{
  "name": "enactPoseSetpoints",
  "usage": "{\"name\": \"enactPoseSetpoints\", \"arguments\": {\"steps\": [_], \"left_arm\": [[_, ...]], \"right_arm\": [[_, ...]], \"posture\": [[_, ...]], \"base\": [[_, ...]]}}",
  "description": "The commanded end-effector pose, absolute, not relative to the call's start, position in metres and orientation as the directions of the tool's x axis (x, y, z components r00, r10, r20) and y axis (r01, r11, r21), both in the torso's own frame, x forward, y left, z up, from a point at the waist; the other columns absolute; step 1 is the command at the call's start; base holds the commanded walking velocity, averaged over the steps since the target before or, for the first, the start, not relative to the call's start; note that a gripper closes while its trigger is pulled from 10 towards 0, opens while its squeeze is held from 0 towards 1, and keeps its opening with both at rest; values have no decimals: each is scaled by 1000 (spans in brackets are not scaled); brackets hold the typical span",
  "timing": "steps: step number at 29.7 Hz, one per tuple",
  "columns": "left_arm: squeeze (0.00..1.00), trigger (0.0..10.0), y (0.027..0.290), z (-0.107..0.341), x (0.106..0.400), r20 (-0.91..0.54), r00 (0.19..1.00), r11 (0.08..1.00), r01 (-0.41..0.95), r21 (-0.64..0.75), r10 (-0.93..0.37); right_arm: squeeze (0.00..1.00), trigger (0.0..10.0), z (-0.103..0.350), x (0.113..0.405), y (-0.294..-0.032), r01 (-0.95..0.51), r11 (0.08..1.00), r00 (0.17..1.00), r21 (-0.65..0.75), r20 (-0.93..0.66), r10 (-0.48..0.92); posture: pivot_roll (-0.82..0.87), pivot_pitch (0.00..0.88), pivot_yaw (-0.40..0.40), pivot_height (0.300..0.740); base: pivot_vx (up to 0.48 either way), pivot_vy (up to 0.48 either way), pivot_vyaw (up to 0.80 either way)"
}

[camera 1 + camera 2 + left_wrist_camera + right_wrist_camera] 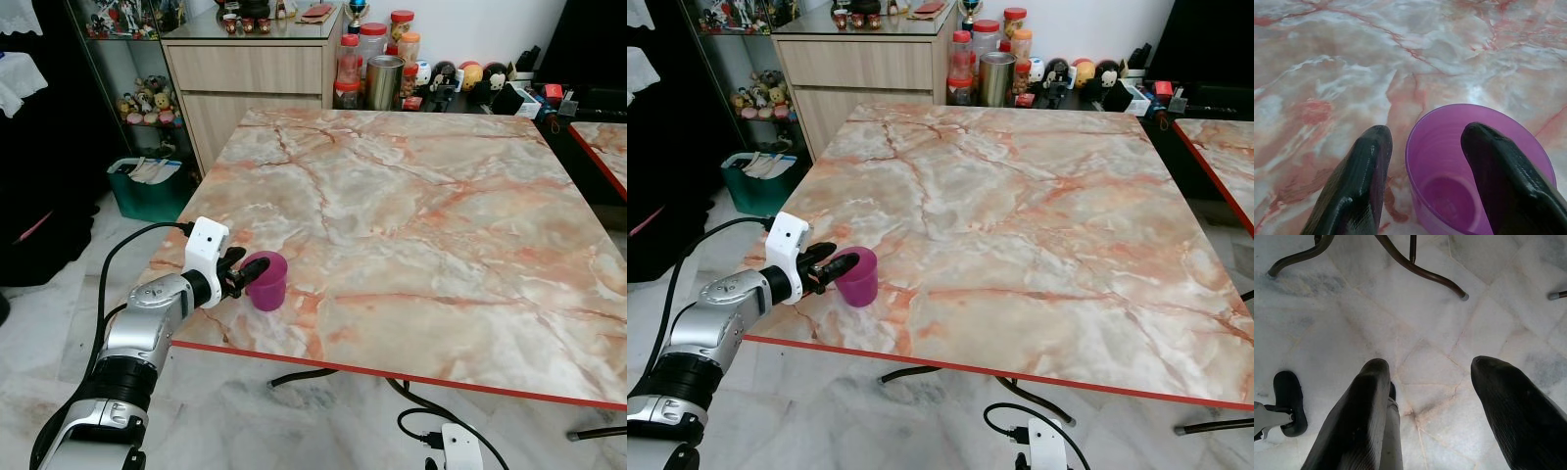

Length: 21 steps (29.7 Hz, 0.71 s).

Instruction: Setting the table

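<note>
At the near left corner of the marble table: purple cup upright on the top, close to the red front edge. Left gripper straddling the cup's near wall, one finger outside the rim, the other down inside the cup. Jaws open, much wider than the wall; the wrist view shows a gap on either side, so not pinching the wall.

Judged step: about to close on the cup's wall to grasp it. To do it well:
- Keep cup flat on the marble, no tilt while closing.
- Close gently on the wall, then lift straight up without tipping the cup.
- Avoid dragging toward the red edge; little margin there.

Right gripper hanging low under the table, fingers wide apart, nothing between them, pointed at the tiled floor and the table's metal legs.

Hard to make out:
- Cup base partly hidden behind the gripper in the head views.
- Dark object beside the right gripper on the floor, cut off, unidentifiable.
- Bottles and figurines on the far shelf too small to name.
</note>
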<state>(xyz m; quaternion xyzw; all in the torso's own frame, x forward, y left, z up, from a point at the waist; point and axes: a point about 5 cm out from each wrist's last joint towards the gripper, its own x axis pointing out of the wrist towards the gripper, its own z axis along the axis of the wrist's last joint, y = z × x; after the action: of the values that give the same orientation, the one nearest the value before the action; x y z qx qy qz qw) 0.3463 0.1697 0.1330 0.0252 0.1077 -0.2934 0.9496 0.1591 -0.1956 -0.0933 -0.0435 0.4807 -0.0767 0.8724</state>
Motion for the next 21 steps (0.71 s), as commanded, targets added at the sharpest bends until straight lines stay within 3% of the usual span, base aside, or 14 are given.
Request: {"name": "enactPoseSetpoints", "arguments": {"steps": [1, 14, 16, 17, 21], "left_arm": [[0, 1725, 169, 132, 345, -240, 797, 821, 570, -3, -555], [0, 1765, 166, 129, 343, -254, 778, 804, 594, -3, -575], [0, 1451, 166, 129, 343, -255, 777, 803, 595, -2, -576], [0, 314, 166, 129, 343, -255, 776, 803, 596, -2, -576], [0, 0, 166, 129, 343, -256, 773, 800, 600, -1, -580]], "right_arm": [[0, 10000, -94, 159, -194, 96, 985, 522, -145, -835, -174], [0, 10000, -94, 158, -194, 98, 985, 521, -144, -836, -174], [0, 10000, -94, 159, -194, 98, 985, 521, -144, -836, -174], [0, 10000, -94, 159, -194, 98, 985, 521, -144, -836, -174], [0, 10000, -94, 159, -194, 99, 985, 522, -144, -835, -174]], "posture": [[38, 0, 17, 719], [38, 0, 17, 719], [38, 0, 17, 719], [38, 0, 17, 719], [38, 0, 17, 719]], "base": [[0, 0, 0], [0, 0, 0], [0, 0, 0], [0, 0, 0], [0, 0, 0]]}}
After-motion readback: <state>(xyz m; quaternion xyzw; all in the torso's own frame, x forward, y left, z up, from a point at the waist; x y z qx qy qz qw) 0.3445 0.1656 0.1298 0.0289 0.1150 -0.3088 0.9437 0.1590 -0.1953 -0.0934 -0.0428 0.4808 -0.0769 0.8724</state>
